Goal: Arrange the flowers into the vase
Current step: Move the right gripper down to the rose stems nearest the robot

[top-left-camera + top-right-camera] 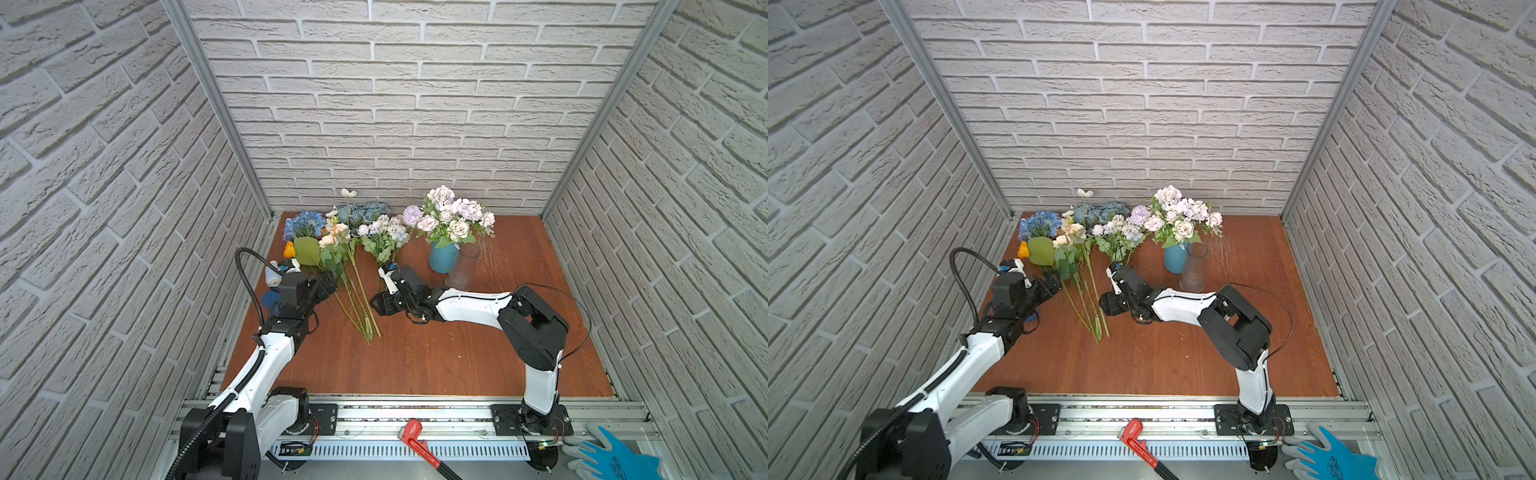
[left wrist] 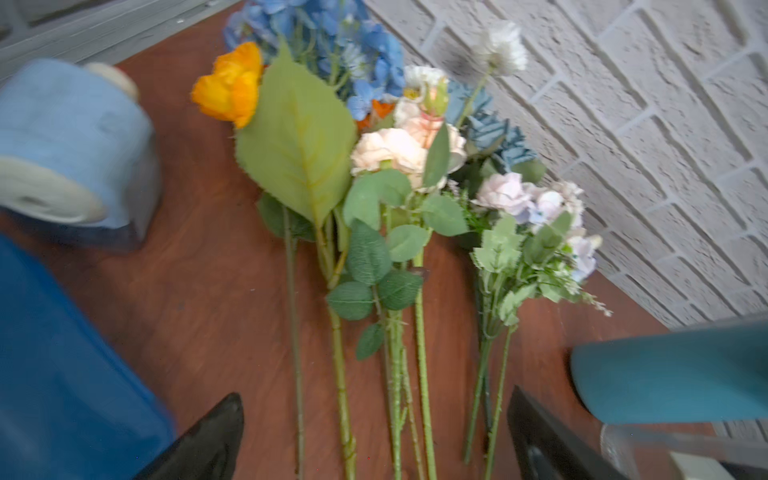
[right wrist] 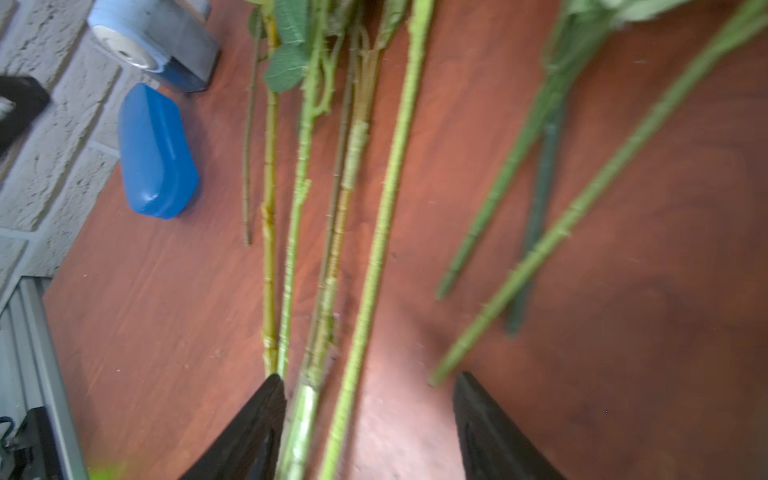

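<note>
Right gripper (image 3: 370,376): one; jaws partway apart, astride the cut ends of two green stems and pinched shut on neither, one stem just beside a finger (image 3: 257,424). Left gripper (image 2: 374,395): one; jaws at full spread over the loose stems, gripping nothing; whether it touches them cannot be told. Flowers (image 1: 332,251): a loose lot lying flat on the table (image 1: 415,365), left of centre, heads toward the back wall and stems fanned toward the front, in two bundles, about six stems in the larger and three in the smaller. By kind:

- blue hydrangea (image 1: 305,222), one
- orange bloom (image 1: 289,249), one
- cream-peach roses (image 2: 386,151), two open
- dusty-blue roses (image 1: 368,212), two
- white bud (image 1: 348,193), one, the tallest
- lilac-white cluster (image 1: 384,232), one spray

Glass vase (image 1: 463,266): one, clear, upright, right of the loose lot, with no stems in it. Teal vase (image 1: 444,257): one, just beside the glass vase, holding a bouquet (image 1: 451,212) of pale pink and lilac heads. Blue case (image 3: 156,153): one, near the table's left edge. Tape roll (image 3: 124,45): one, in a grey holder beyond the case. Red pipe wrench: one, on the front rail. Blue glove (image 1: 606,453): one, at the front right corner.
</note>
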You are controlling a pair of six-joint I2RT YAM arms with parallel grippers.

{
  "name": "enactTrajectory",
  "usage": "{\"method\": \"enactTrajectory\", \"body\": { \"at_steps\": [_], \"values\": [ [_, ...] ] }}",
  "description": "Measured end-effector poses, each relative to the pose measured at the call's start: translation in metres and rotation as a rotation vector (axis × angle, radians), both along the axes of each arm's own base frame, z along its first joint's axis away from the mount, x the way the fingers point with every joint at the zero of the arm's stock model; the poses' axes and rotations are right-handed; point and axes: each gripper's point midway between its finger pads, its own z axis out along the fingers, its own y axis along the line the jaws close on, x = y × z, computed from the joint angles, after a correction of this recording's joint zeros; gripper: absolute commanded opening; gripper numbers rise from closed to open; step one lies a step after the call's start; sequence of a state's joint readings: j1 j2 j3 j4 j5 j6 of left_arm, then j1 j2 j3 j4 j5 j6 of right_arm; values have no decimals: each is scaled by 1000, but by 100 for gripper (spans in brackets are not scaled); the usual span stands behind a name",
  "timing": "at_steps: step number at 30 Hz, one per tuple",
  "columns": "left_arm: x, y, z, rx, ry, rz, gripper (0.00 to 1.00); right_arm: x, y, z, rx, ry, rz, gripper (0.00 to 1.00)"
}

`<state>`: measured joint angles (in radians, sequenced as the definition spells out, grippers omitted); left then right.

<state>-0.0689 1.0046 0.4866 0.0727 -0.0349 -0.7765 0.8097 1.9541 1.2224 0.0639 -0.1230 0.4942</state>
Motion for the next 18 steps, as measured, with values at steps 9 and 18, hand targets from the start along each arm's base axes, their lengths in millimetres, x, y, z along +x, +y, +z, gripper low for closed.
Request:
{"method": "enactTrajectory", "body": {
  "at_steps": [9,18],
  "values": [
    [-16,35,-31,-87,62,148,98,16,62,-1,42,-37,71,41],
    [-12,25,-29,-124,52,96,98,34,81,-31,7,-14,63,35]
  ]
}}
